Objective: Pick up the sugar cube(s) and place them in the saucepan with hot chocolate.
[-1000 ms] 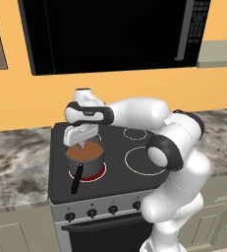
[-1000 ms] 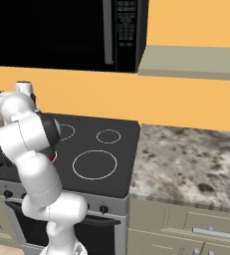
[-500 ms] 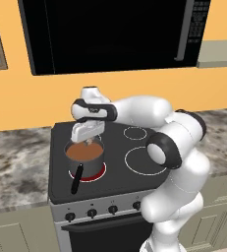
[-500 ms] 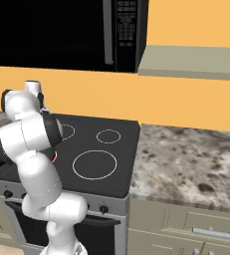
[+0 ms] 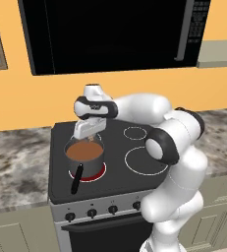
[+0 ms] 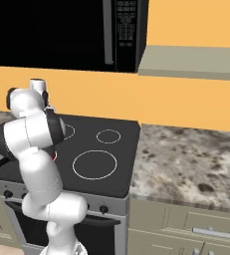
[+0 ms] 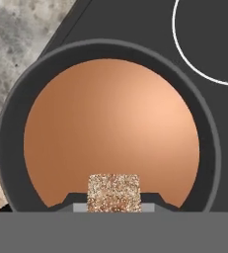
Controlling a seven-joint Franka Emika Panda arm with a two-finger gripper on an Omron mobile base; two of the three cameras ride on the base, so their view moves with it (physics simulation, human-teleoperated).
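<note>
A speckled tan sugar cube [image 7: 114, 189] sits pinched between my gripper's [image 7: 114, 201] two dark tips, so the gripper is shut on it. Directly below lies the saucepan [image 7: 104, 49], a grey round pot full of brown hot chocolate [image 7: 110, 128]. From the left base view the gripper [image 5: 90, 138] hangs just over the back rim of the saucepan [image 5: 84, 153], whose black handle [image 5: 76, 179] points toward the stove front. A second cube is out of view.
The saucepan stands on the front-left burner, which glows red [image 5: 98, 173]. Other burner rings [image 5: 144, 161] lie to the right on the black stovetop. Granite counter [image 6: 191, 157] flanks the stove, with a dark microwave [image 5: 110, 34] overhead.
The hand has drifted slightly up and to the right over the saucepan, still holding the cube. The saucepan has not moved.
</note>
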